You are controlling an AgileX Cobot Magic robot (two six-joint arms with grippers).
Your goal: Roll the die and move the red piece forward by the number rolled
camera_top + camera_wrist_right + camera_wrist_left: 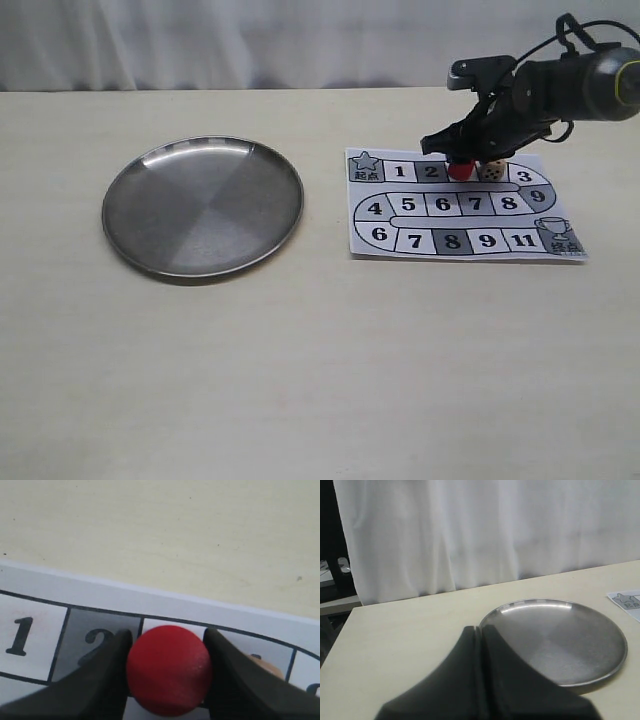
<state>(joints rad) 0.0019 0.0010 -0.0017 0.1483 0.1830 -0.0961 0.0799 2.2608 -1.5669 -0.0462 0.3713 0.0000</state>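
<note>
The red piece [459, 169] stands on the paper board [455, 232], in the top row just right of square 2. My right gripper [461, 164] is shut on the red piece [169, 670], one black finger [107, 672] pressed to each side of it. The pale beige die [491, 172] rests on the board right beside the piece, left of square 3; only a sliver of the die [270, 667] peeks past a finger in the right wrist view. My left gripper [480, 630] is shut and holds nothing, hovering near the steel plate [560, 640].
A round steel plate [203, 205] lies on the table left of the board. A white curtain [250, 40] hangs behind the table's far edge. The board's squares run from a star at top left to a trophy at bottom right.
</note>
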